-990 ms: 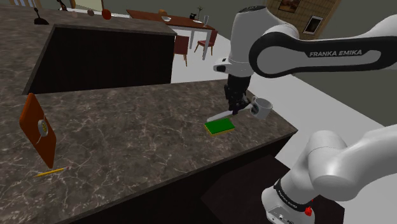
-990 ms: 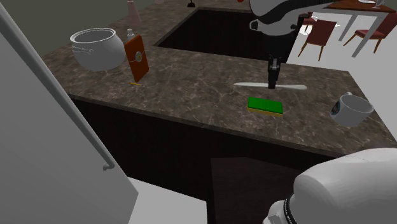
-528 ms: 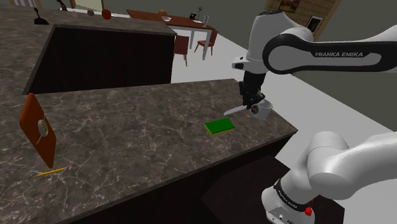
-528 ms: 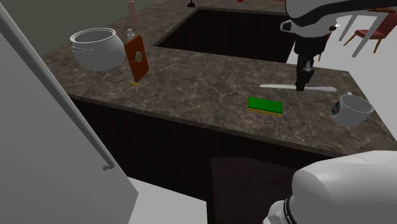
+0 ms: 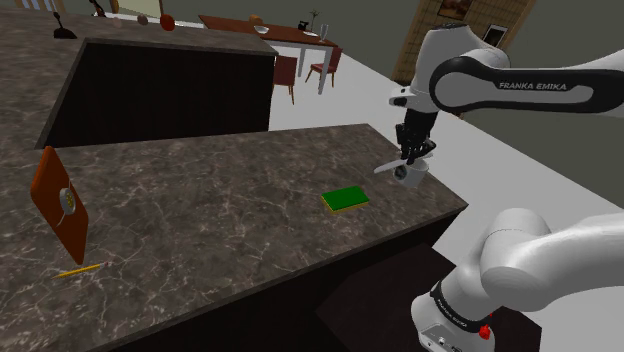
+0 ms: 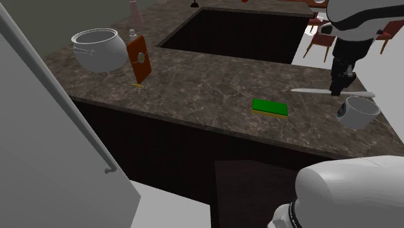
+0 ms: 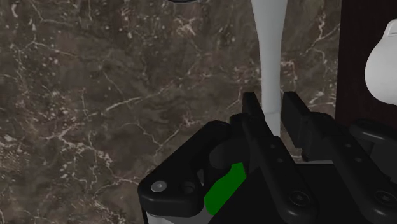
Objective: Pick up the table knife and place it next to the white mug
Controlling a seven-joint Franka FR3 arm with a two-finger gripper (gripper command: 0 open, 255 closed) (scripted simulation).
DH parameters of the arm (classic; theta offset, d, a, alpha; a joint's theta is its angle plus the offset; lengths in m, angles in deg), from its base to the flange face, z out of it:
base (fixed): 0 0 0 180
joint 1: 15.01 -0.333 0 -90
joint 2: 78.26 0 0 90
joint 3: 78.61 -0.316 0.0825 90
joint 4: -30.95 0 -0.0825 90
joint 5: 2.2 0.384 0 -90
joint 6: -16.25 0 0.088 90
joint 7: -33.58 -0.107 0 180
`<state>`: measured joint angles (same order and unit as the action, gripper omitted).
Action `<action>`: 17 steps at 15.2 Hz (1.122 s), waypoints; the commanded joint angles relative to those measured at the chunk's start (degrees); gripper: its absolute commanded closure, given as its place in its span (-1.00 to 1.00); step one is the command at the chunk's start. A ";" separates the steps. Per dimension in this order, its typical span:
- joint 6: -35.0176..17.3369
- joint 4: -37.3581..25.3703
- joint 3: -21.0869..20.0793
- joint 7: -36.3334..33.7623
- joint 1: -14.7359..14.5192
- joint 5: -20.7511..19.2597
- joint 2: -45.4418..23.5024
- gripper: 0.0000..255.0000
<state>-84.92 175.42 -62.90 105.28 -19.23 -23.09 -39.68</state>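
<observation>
Now the tool (image 7: 272,105) has its 2 fingers (image 7: 250,109) clamped on the pale table knife (image 6: 309,91), holding it level over the dark marbled countertop (image 6: 213,78), close by the white mug (image 6: 360,111); a green sponge (image 6: 270,107) lies near.

I'm looking into a home kitchen: an L-shaped dark marble countertop (image 5: 200,190) is carrying a grey pot (image 6: 97,48) near one edge, with a dining table (image 5: 235,27) and chairs (image 5: 326,62) standing beyond.

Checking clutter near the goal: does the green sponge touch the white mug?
No, bare counter separates the green sponge from the white mug.
</observation>
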 commanded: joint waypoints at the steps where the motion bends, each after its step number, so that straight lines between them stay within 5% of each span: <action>1: -1.37 0.96 0.63 0.25 0.25 -0.53 -0.30 1.00; 17: -15.00 10.38 3.31 -2.24 0.94 -3.32 -4.69 1.00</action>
<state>-98.93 185.16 -59.72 103.28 -18.32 -26.22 -44.02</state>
